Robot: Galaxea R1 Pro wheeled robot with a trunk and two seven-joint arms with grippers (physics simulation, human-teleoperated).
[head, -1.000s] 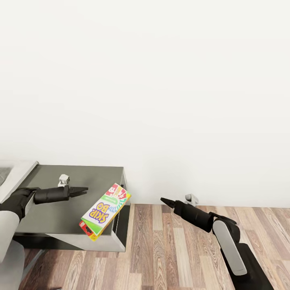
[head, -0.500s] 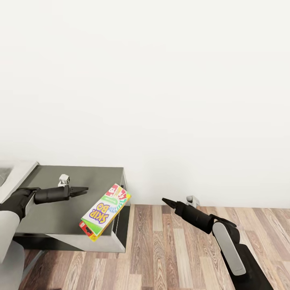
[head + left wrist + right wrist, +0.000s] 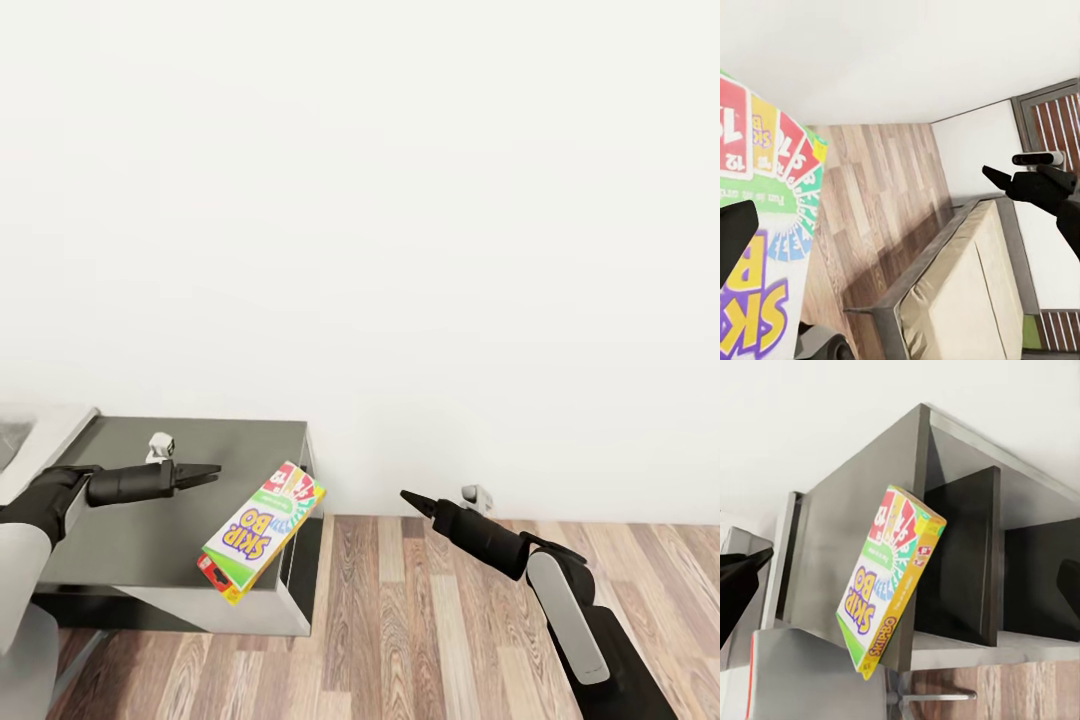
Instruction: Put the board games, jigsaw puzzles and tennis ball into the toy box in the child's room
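Left hand (image 3: 210, 469) beside SKIP-BO box (image 3: 262, 530), dark shelf unit (image 3: 200, 450) beneath

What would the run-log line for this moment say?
SKIP-BO box: on grey cabinet top, overhanging edge | left gripper: beside box, empty | right gripper: over floor, empty
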